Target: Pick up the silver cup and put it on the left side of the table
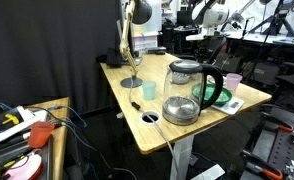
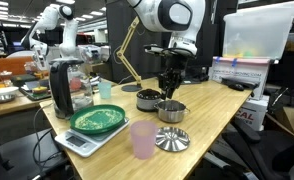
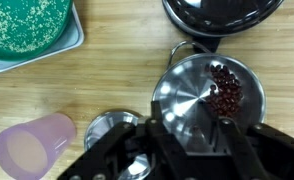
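The silver lid lies flat on the table [image 3: 97,85]. It has no upright long axis, and its round rim favours no grip direction. In the wrist view it sits near the bottom edge, between the pink cup [image 3: 27,150] and the bean pot [image 3: 207,95], partly covered by one finger [image 3: 137,162]. The gripper [image 3: 182,150] has its jaws partly open with nothing between them. It is centred over the bean pot, so the lid lies just outside the jaws, on the pink cup's side. I judge the coming move needs a sideways shift toward that side before any descent.

In an exterior view the gripper [image 2: 169,90] hangs above the bean pot [image 2: 170,110], apparently clear of it. The silver lid [image 2: 171,140] is nearer the camera, just beside the pink cup [image 2: 142,138] and close to the table edge. This shows the gripper's height, which the wrist view cannot give. Only the wrist view shows the beans.

In an exterior view with the kettle [image 1: 185,88] in front, no gripper shows. A small pale cup [image 1: 150,117] near the table edge shows, but I cannot make out the silver lid.
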`<state>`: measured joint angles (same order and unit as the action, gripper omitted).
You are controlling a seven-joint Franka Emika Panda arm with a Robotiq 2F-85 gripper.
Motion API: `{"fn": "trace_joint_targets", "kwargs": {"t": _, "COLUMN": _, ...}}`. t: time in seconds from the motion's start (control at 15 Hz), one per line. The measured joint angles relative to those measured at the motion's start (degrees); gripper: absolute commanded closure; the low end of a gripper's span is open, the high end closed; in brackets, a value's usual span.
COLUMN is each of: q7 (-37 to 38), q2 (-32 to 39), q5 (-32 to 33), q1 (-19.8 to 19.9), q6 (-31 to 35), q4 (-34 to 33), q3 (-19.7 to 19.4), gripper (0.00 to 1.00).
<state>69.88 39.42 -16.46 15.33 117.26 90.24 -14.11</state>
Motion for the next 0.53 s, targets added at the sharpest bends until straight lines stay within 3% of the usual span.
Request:
{"fn": "trace_joint_targets", "kwargs": {"t": 0.27, "q7": -1.07, "q2": -0.07, "q5": 0.06, "q1": 0.10, "q6": -0.81, "q4": -1.04, "q3": -0.23, "gripper": 0.00}}
{"fn": "trace_joint_targets", "kwargs": {"t": 0.53, "q7": -4.70, "q2": -2.64, "q5": 1.08, "q1": 0.02, "q6": -0.89, "q4": -1.57, "q3": -0.30, "gripper": 0.00}}
